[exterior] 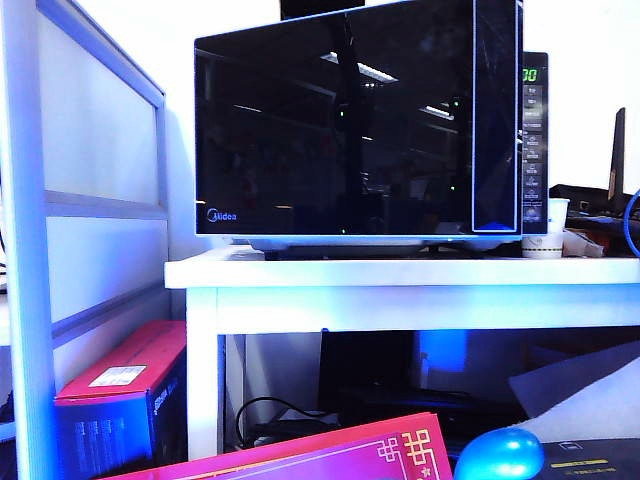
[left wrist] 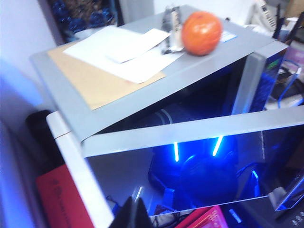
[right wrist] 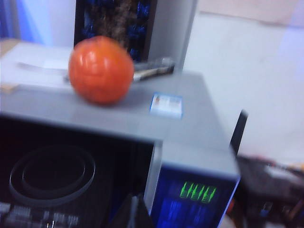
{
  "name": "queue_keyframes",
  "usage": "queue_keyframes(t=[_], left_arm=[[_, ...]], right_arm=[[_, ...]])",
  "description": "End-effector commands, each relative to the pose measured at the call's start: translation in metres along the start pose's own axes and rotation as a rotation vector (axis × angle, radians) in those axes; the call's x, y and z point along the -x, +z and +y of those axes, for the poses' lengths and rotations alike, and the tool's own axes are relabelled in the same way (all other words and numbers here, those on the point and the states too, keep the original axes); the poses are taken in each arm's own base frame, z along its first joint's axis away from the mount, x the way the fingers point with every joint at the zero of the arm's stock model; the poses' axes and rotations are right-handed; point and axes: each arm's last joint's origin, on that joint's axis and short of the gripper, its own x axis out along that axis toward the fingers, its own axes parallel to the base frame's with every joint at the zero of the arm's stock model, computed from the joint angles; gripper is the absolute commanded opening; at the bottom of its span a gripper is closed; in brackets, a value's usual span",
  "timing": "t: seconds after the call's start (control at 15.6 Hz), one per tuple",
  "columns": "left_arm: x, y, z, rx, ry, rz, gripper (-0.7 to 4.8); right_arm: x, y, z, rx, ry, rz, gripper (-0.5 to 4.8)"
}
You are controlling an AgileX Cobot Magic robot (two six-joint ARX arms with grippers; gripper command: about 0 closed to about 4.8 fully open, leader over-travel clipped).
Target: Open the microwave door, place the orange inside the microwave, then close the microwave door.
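The microwave (exterior: 535, 140) stands on a white table. Its glossy black door (exterior: 340, 130) is swung partly open, hinged on the left. In the left wrist view the gap between door (left wrist: 199, 166) and body widens toward the button panel. The right wrist view looks into the dark interior, with the turntable ring (right wrist: 52, 175) showing. The orange (left wrist: 202, 33) (right wrist: 100, 70) rests on the microwave's grey top, near the panel side. My left gripper (left wrist: 135, 214) is shut and empty, in front of the door's outer glass. My right gripper (right wrist: 135, 213) is shut and empty, before the opening beside the green display (right wrist: 197, 192).
White papers (left wrist: 123, 50) and a brown envelope (left wrist: 95, 85) lie on the microwave top, with a dark clip-like object (left wrist: 172, 26) and a small card (right wrist: 166, 104). A white cup (exterior: 556, 215) stands beside the microwave. Below the table (exterior: 400, 290) are a red box (exterior: 120, 400), a pink box (exterior: 330, 455) and a blue ball (exterior: 498, 455).
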Motion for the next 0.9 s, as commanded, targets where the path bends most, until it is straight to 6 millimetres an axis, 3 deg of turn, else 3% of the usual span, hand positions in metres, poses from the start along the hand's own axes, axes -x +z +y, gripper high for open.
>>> queue_keyframes(t=[0.06,0.58,0.77,0.9], left_arm=[[0.001,0.002,0.001,-0.004,0.004,-0.020,-0.05],[0.001,0.002,0.001,-0.004,0.003,-0.016,-0.05],[0.001,0.001,0.001,-0.003,0.003,-0.013,-0.05],[0.001,0.001,0.001,-0.003,0.003,-0.013,-0.05]], right_arm=[[-0.007,-0.008,0.001,0.003,0.007,0.055,0.00],[-0.007,-0.022,0.010,-0.020,0.254,0.156,0.00],[0.001,-0.009,0.014,-0.025,0.470,0.047,0.00],[0.009,0.007,0.010,-0.005,0.389,-0.045,0.00]])
